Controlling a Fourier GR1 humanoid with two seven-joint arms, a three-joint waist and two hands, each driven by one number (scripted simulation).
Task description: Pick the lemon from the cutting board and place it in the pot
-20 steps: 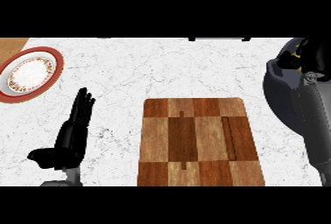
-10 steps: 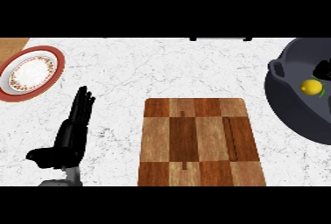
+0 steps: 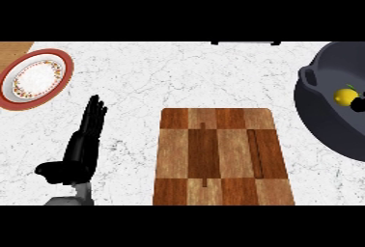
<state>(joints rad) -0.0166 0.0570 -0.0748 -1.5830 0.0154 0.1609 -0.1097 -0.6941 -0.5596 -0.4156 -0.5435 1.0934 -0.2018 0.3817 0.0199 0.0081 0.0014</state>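
The yellow lemon point(image 3: 345, 96) lies inside the dark grey pot point(image 3: 324, 123) at the right edge of the counter. Only a small black tip of my right hand point(image 3: 359, 103) shows at the picture's right border, right beside the lemon; whether it touches the fruit cannot be told. The checkered wooden cutting board point(image 3: 221, 154) sits in the middle with nothing on it. My left hand point(image 3: 84, 142) rests open at the lower left, fingers straight and pointing away, well apart from the board.
A white plate with a red rim point(image 3: 34, 79) sits at the far left on the white marble counter. A wooden surface shows at the top left corner. A dark fixture lies along the counter's back edge.
My right forearm, which lay across the pot a second ago, has pulled out past the right edge. The lemon now lies uncovered in the pot. The left hand has not moved.
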